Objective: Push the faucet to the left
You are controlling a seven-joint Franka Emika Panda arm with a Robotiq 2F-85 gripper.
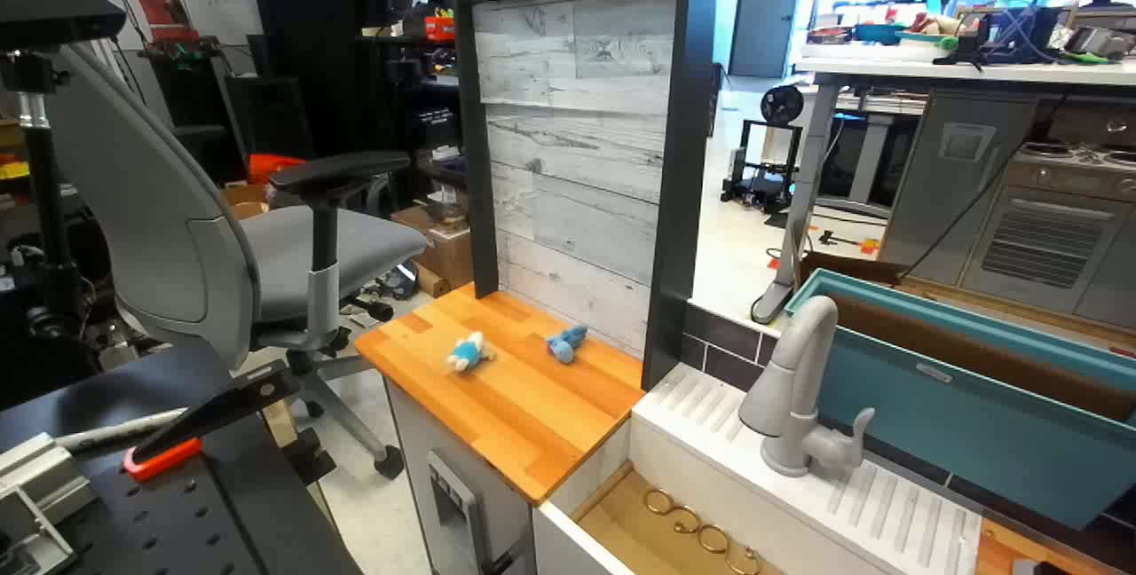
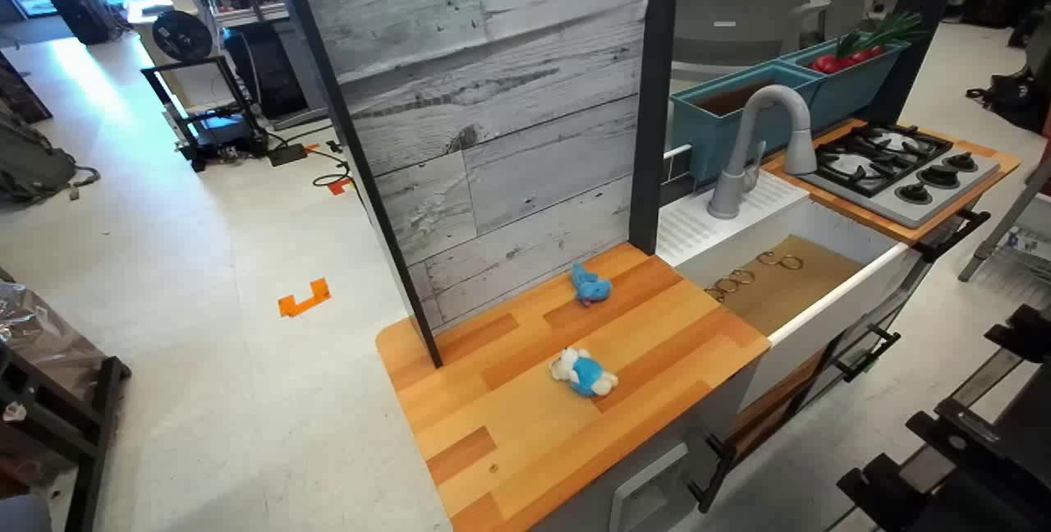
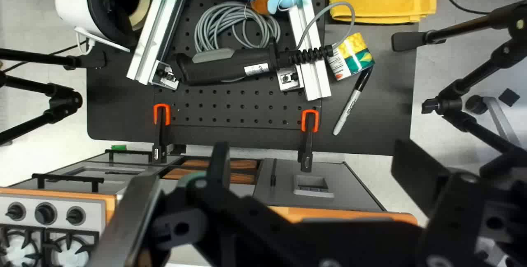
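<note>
The faucet point(image 1: 809, 371) is light grey and stands upright on the white ribbed ledge behind the sink in both exterior views; its column also shows in an exterior view point(image 2: 739, 158). Its spout arches from the top of the column and its head hangs toward the sink side. A small lever sticks up beside the column. My gripper point(image 3: 311, 155) shows only in the wrist view. Its two dark fingers are wide apart with nothing between them. No gripper shows in either exterior view, and it is well away from the faucet. I cannot make out the faucet in the wrist view.
A white sink point(image 2: 846, 294) holds several brass rings. A teal planter point(image 1: 958, 420) stands behind the faucet. Blue point(image 2: 589, 284) and white-and-blue point(image 2: 585, 373) toys lie on the wooden counter point(image 2: 509, 401) beside a tall panel point(image 2: 493, 105). A stove point(image 2: 895, 199) adjoins the sink.
</note>
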